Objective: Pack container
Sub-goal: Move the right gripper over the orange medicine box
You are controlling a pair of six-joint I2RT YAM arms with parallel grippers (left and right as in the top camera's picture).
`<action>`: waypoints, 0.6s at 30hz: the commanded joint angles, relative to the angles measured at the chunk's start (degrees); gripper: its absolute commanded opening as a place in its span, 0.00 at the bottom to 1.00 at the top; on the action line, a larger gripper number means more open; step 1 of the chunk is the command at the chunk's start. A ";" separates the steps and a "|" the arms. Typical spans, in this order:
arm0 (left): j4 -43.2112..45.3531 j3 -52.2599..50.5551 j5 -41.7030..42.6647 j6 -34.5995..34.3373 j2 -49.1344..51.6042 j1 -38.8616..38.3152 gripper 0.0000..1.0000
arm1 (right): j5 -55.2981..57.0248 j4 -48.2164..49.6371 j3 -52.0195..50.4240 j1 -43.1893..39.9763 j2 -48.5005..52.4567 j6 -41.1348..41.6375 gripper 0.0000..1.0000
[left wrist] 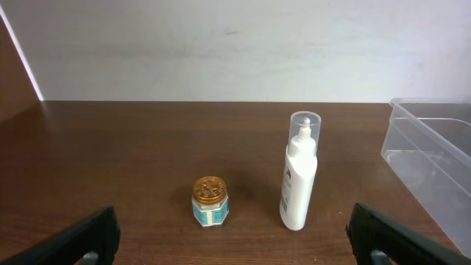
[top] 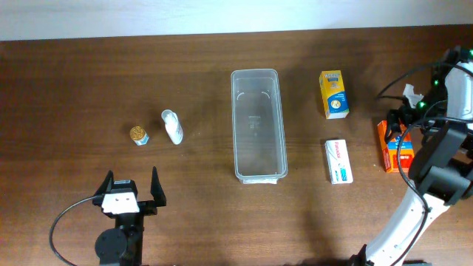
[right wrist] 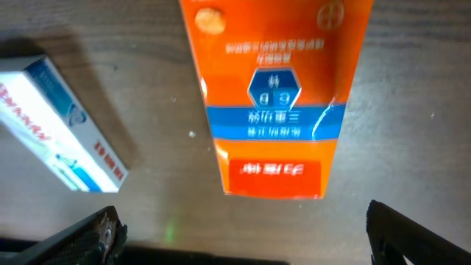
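While the left gripper hangs spread wide before the jar and bottle, the container lies mid-table. Right of it sit a yellow box and a white box. The right gripper, jaws apart, is seemingly just over the orange box.

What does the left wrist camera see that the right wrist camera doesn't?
Only the left wrist: a gold-lidded jar, a white bottle and one end of the clear container. Only the right wrist: an orange box and a white box. Both: the brown table, and their own open fingers: left fingers, right fingers.
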 commanded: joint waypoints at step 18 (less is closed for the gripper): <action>0.15 -0.42 0.81 -0.35 -0.33 0.28 0.99 | 0.98 6.97 -13.11 -0.52 -20.00 -2.21 0.98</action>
